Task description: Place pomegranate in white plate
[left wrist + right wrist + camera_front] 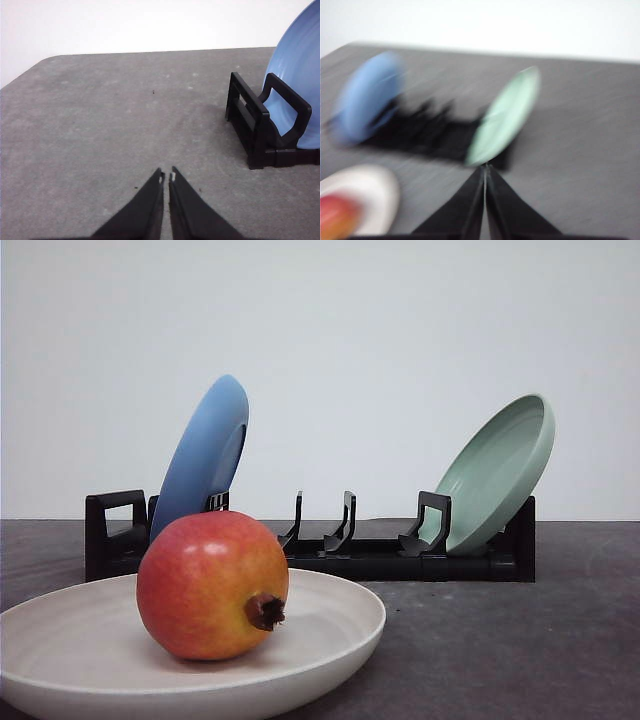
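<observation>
Left gripper point(166, 176) closed, empty, over bare table | round glossy red-orange pomegranate point(212, 585) resting in shallow cream-white plate point(340, 635) | likely heavy, firm, slick; best held across widest girth | right gripper point(485, 170) closed, empty.

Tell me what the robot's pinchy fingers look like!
The left gripper has two flat, matte black fingers that narrow to sharp points, like a bird's beak, each with a tiny pale speck at its tip. The right gripper has the same black, pointed, wedge-shaped fingers, though that picture is blurry. No cables or markings can be made out.
</observation>
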Robot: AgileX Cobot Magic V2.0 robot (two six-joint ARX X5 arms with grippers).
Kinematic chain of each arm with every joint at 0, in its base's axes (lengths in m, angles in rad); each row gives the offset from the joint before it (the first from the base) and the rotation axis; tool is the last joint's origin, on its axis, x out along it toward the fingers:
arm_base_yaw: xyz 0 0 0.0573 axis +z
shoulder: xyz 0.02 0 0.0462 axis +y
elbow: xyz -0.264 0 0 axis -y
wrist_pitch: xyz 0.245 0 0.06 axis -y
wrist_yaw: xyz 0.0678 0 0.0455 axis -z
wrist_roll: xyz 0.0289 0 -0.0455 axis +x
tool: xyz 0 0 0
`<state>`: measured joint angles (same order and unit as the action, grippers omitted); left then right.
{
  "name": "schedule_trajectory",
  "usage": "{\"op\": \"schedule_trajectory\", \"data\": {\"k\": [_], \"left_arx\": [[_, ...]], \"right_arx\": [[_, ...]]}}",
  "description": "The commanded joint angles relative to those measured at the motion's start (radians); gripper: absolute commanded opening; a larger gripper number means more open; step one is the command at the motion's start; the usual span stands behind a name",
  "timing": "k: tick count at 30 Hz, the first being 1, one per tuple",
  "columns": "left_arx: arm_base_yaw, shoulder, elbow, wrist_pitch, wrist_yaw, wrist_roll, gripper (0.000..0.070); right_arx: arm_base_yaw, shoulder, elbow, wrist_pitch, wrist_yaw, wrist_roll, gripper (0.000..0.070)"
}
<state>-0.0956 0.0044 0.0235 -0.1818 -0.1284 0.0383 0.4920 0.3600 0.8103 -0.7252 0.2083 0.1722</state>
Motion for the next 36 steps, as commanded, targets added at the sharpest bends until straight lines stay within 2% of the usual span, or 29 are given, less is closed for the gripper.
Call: {"op": "schedule_trajectory", "data": {"k": [1,3,5,8,10,15,21,24,29,33,36], "left_arx": [[0.000,-0.002,-0.011,0.000,0.001,0.002,0.0000],[0.000,-0.002,-0.011,0.000,0.001,0.002,0.0000],[0.000,-0.002,-0.011,0.000,0.001,0.002,0.0000],[0.000,-0.002,-0.011,0.000,0.001,0.002,0.0000],[0.000,-0.002,-0.011,0.000,0.001,0.002,0.0000],[0.000,-0.002,-0.011,0.000,0.001,0.002,0.0000],[0.000,-0.002,-0.011,0.000,0.001,0.002,0.0000],[0.000,-0.002,-0.011,0.000,0.001,0.002,0.0000],[0.000,-0.002,-0.011,-0.001,0.001,0.002,0.0000],[0.000,-0.002,-0.011,-0.001,0.001,0.002,0.0000],[0.000,-0.002,-0.011,-0.001,0.001,0.002,0.0000]], "right_arx": [[-0.134,-0.028,-0.092,0.156,-0.051,-0.169,0.0000],[-0.266,-0.082,-0.220,0.305,-0.149,-0.247,0.0000],[-0.366,-0.130,-0.333,0.418,-0.222,-0.280,0.0000],[-0.470,-0.202,-0.490,0.555,-0.250,-0.284,0.0000],[-0.504,-0.239,-0.566,0.607,-0.249,-0.280,0.0000],[-0.522,-0.311,-0.702,0.636,-0.208,-0.270,0.0000],[-0.519,-0.356,-0.797,0.631,-0.153,-0.207,0.0000],[-0.516,-0.356,-0.799,0.549,-0.152,-0.204,0.0000],[-0.514,-0.356,-0.799,0.547,-0.148,-0.217,0.0000],[-0.514,-0.356,-0.799,0.556,-0.157,-0.180,0.0000],[-0.514,-0.356,-0.799,0.569,-0.155,-0.180,0.0000]]}}
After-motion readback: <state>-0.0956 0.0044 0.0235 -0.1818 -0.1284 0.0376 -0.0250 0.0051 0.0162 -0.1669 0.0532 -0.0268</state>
